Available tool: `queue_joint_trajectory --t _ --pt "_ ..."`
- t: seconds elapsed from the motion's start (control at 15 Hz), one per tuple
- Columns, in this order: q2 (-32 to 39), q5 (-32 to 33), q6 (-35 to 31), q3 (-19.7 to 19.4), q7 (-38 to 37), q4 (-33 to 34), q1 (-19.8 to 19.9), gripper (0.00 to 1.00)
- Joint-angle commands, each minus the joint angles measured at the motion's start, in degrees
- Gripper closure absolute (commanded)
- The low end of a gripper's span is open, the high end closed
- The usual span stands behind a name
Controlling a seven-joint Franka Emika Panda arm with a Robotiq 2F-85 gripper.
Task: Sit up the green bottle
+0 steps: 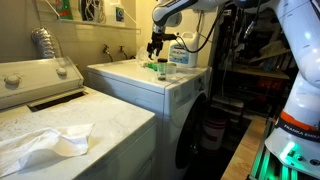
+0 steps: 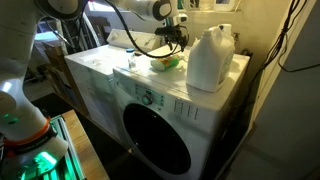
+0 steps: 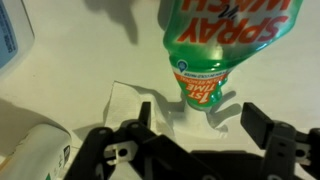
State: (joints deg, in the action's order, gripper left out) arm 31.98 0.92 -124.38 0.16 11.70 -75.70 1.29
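The green bottle (image 3: pixel 225 40) lies on its side on the white machine top, label up, with its white neck pointing toward my gripper. It shows as a green patch in both exterior views (image 1: pixel 158 67) (image 2: pixel 165 62). My gripper (image 3: pixel 205 125) is open and empty. It hovers just above the bottle's neck end, with one finger on each side of the neck and not touching it. In both exterior views the gripper (image 1: pixel 155 46) (image 2: pixel 173 41) hangs straight down over the bottle.
A big white jug with a blue label (image 2: pixel 210 58) (image 1: pixel 181 52) stands close beside the bottle. A slim clear bottle with a dark top (image 2: pixel 131 60) stands nearby. A white cloth (image 1: pixel 45 142) lies on the nearer washer. Wall and taps are behind.
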Motion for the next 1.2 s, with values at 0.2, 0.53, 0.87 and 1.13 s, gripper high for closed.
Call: queue_joint_trajectory --t 0.2,0.53,0.87,1.13 --pt "4.1 -3.1 6.9 1.0 -1.2 5.4 1.3 0.0" --pt "6.9 -4.2 9.4 0.8 -3.5 8.4 1.2 0.0" --pt "9.3 -3.6 12.3 -0.1 -8.7 11.1 0.5 0.0" --pt "10.7 -3.5 15.2 0.2 -8.9 13.1 0.6 0.0"
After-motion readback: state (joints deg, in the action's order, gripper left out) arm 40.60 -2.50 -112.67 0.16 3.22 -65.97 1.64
